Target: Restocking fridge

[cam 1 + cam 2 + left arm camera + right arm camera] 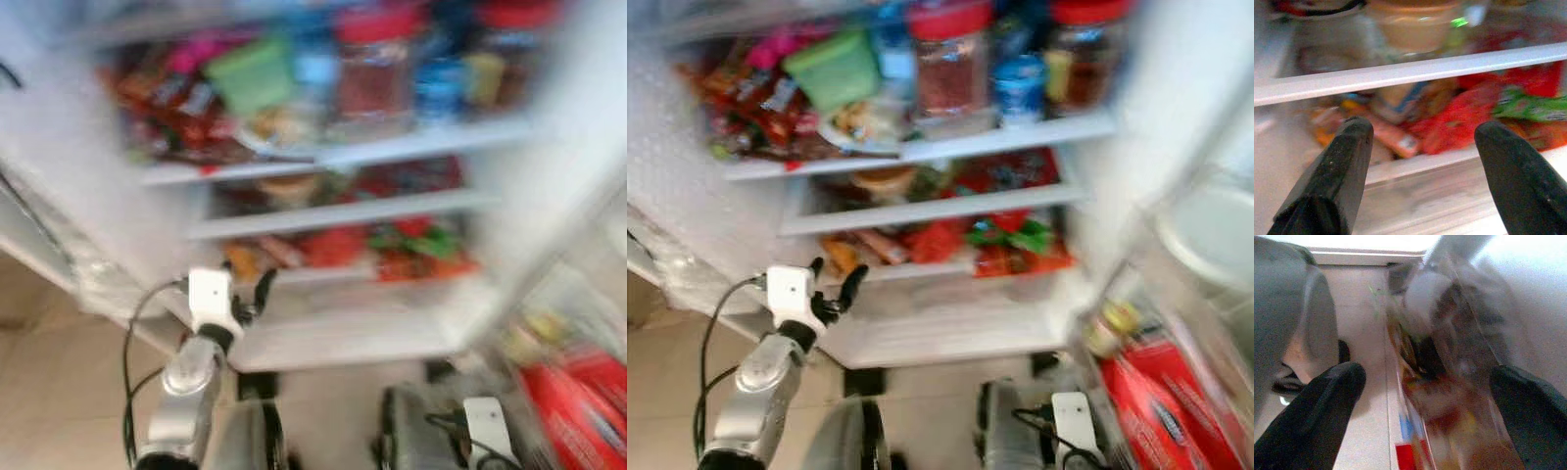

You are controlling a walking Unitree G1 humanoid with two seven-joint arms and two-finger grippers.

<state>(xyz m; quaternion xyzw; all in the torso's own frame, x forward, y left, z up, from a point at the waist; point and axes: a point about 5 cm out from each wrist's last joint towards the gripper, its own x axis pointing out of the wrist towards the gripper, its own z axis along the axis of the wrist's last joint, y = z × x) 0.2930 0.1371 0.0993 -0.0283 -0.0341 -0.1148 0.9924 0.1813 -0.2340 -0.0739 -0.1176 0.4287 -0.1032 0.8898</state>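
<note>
The left gripper point(835, 284) is reaching up toward the open white fridge point(950, 338), its jaws standing wide apart with nothing between them, just in front of the lowest shelf's near left edge. In the left wrist view the two black fingers point(1334, 171) are framing a blurred heap of red and orange snack packets point(1459, 122) lying on that shelf, with a green packet point(1533, 105) further right and a white shelf rail point(1400, 73) running across above them. A black cable point(710, 333) is looping down beside the silver left arm point(759, 392).

The right gripper point(1425, 401) is hanging low, its jaws also wide and empty, pointing at a clear plastic bag point(1459, 372) holding blurred packets near the beige tiled floor point(1364, 333).

Further out, the fridge's upper shelf is carrying a light green lidded tub point(835, 69), two red-lidded glass jars point(950, 69) and a blue-labelled can point(1019, 88). At the near right, a red carton point(1176, 411) is sitting in the fridge door.
</note>
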